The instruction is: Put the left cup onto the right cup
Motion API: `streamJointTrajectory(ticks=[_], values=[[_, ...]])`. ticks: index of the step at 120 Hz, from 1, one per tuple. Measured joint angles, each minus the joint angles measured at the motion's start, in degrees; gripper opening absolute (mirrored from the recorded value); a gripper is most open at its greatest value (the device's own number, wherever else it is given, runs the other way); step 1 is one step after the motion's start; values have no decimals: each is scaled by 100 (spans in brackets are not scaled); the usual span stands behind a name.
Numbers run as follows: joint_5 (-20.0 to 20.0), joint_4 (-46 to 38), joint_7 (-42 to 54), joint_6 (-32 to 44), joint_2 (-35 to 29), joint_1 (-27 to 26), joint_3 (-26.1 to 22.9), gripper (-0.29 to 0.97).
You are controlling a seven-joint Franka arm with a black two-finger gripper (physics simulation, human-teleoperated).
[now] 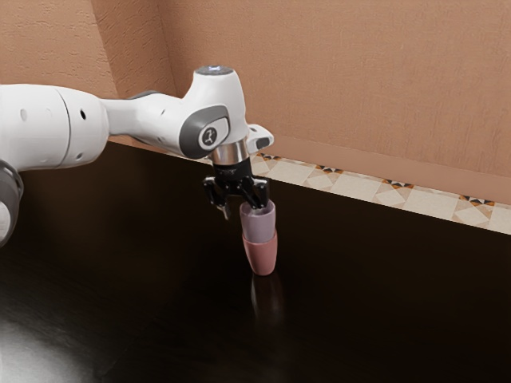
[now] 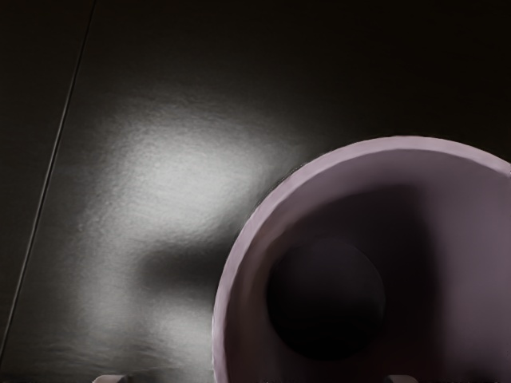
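A lilac cup (image 1: 259, 225) stands upright, nested in the mouth of a reddish-pink cup (image 1: 262, 255) on the dark table (image 1: 120, 303). My gripper (image 1: 238, 209) hangs just over the lilac cup's rim, on the side toward the exterior view's left. Its fingers stand spread wide and the gripper is open, with the cup's near wall between them but not clamped. In the wrist view the lilac cup (image 2: 375, 271) lies right under the hand, and I look down into its dark inside. The two fingertips (image 2: 108, 378) barely show at that view's lower edge, far apart.
The table's far edge runs along a strip of patterned floor tiles (image 1: 375, 188) below a brown wall (image 1: 359, 72). Glossy bare tabletop lies around the stacked cups on all sides.
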Motion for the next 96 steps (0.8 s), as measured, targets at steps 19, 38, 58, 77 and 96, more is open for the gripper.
streamJointTrajectory(ticks=[19, 38, 58, 77, 96], values=[[-2, 0, 5, 3, 1, -4, 0, 56], [-3, 4, 9, 5, 1, -5, 0, 62], [-3, 7, 12, 6, 1, -5, 0, 65], [-1, 32, 16, 4, -26, -5, -1, 67], [27, 97, 23, -5, -101, -5, 0, 67]])
